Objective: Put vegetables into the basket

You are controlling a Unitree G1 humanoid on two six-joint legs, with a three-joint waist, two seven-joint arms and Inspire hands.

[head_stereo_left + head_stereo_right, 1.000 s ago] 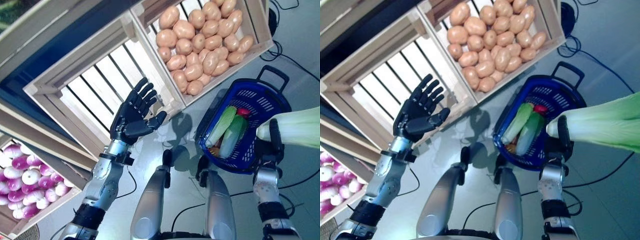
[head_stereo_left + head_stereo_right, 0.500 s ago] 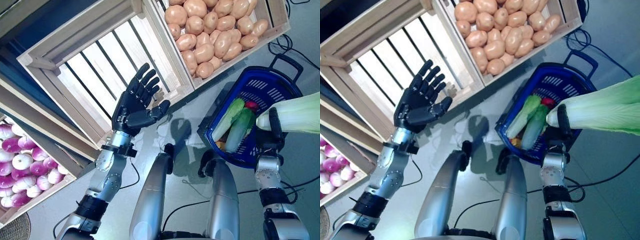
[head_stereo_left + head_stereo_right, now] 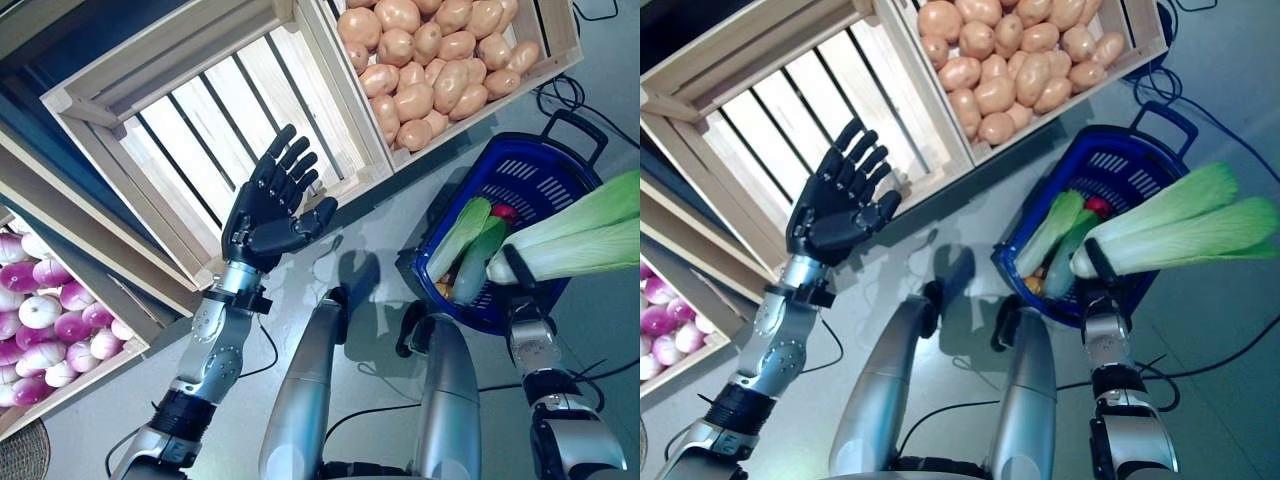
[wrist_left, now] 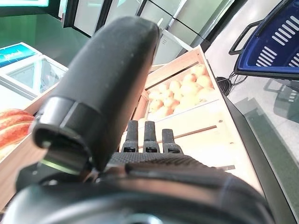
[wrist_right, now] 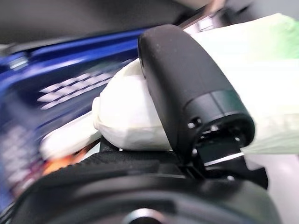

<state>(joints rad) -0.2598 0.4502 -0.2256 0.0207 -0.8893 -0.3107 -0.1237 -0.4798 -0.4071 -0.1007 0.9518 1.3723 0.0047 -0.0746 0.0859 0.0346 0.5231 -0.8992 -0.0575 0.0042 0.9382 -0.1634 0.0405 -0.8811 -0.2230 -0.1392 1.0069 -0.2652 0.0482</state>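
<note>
Cabbage [image 3: 575,240] in right robot hand [image 3: 512,268] grasp, lying crosswise, leaves pointing right, over basket [image 3: 545,180]; left robot hand [image 3: 270,210] splayed.

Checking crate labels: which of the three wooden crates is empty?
The middle crate, right behind the open left hand: bare slats. Its neighbours hold potatoes and purple-white onions.

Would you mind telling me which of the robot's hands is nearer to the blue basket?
Right. The right hand, gripping a cabbage, is over the blue basket's near rim; the left hand is raised open by the empty wooden crate.
</note>
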